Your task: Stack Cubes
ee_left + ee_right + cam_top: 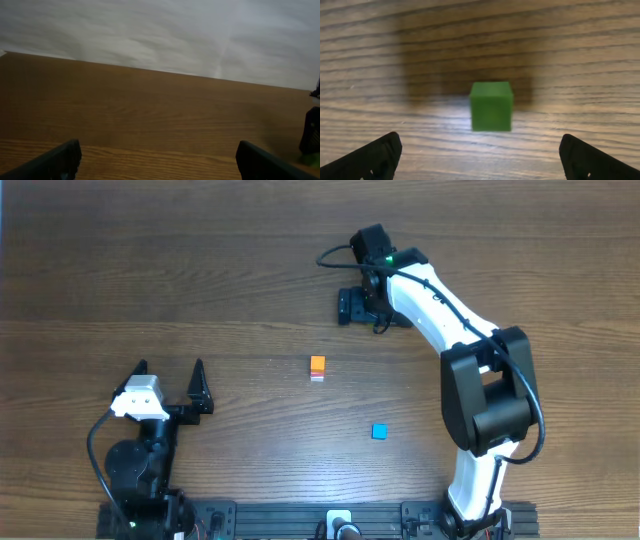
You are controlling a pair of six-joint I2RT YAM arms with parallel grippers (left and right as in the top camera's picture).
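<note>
Right gripper (480,151) at far centre of table (200,260), fingers spread wide, holding nothing. Green cube (491,106) sits on wood between the fingers, clear of both. Left gripper (168,370) near left, also wide open, empty. Orange cube (317,364) mid-table, pale strip at its near edge, unclear what. Blue cube (379,431) nearer and right of orange, apart from it.
</note>
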